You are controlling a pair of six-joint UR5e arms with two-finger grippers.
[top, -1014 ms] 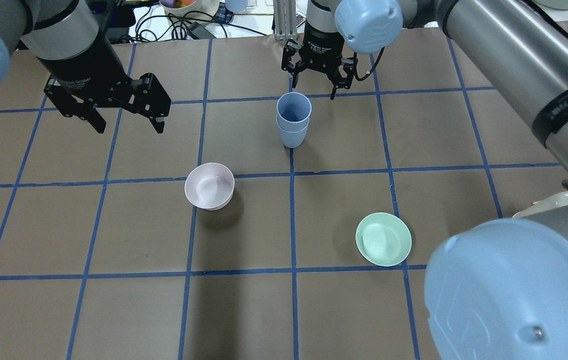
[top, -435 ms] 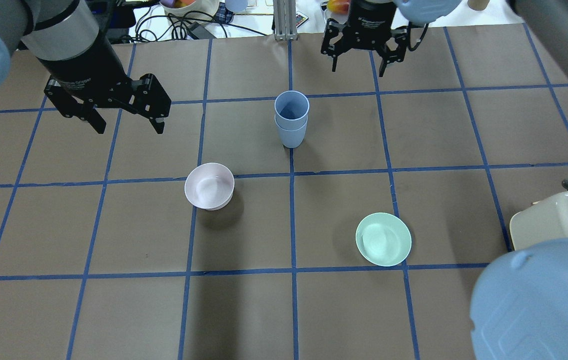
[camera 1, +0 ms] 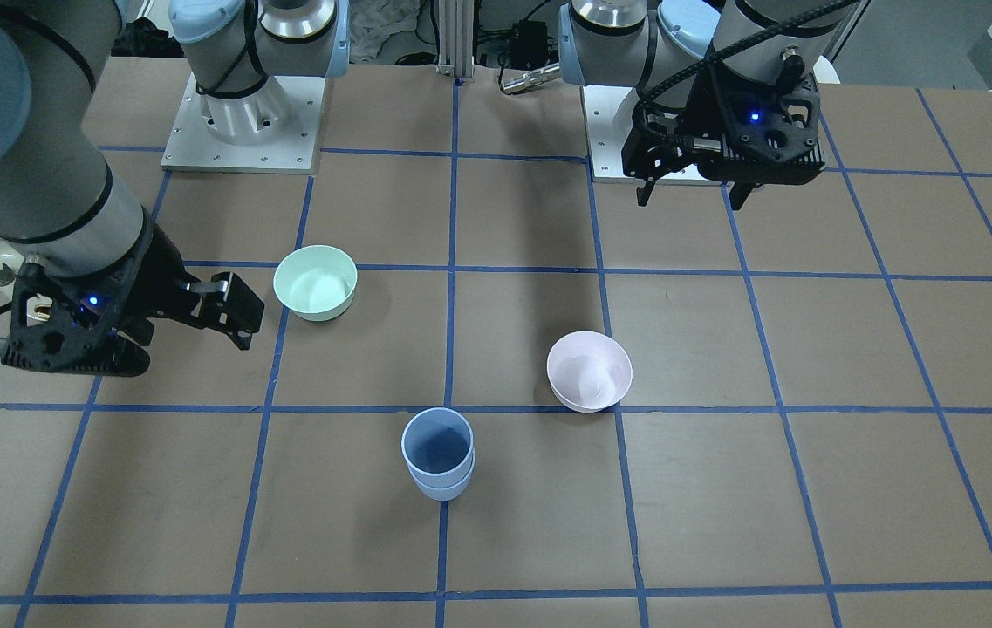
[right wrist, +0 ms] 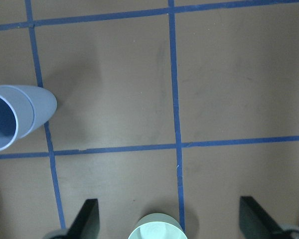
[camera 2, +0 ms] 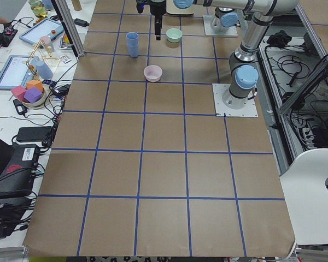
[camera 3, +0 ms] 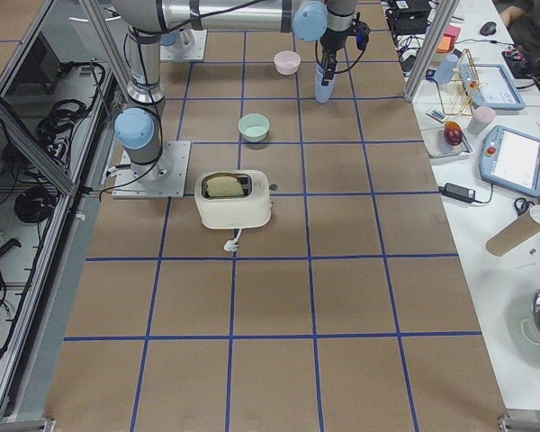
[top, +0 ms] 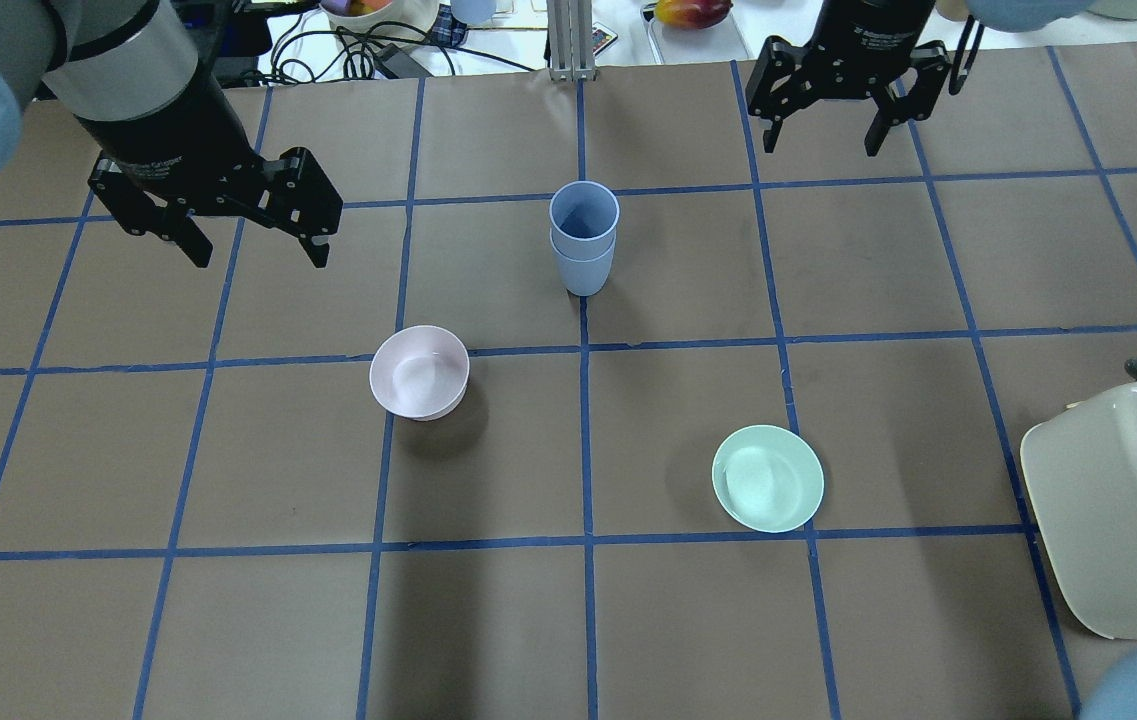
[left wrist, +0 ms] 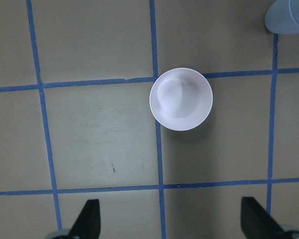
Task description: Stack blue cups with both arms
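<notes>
**Stacked cups, both tools free.** The cups [top: 584, 240] stand nested on the bench [top: 908, 260], one seated inside the other. They are upright, with the base on a blue tape line, toward the far middle in the overhead view. We judge the stacking done, so the step in hand is to clear the arms without disturbing the pair.

The left tool [top: 258, 252] hangs wide and empty, well apart on the stack's left. The right tool [top: 820, 140] is likewise wide and empty, well apart toward the far right.

To do this well, we would carry each tool upward and outward, never across the stack, since a tall, narrow pair may tip at a light knock. The upper rim looks level as far as we can tell, so we see no need for a reseating press.

The pink bowl [top: 419, 372] and green bowl [top: 767, 478] lie nearer the robot, apart from the cups. Return paths should pass above them.
</notes>
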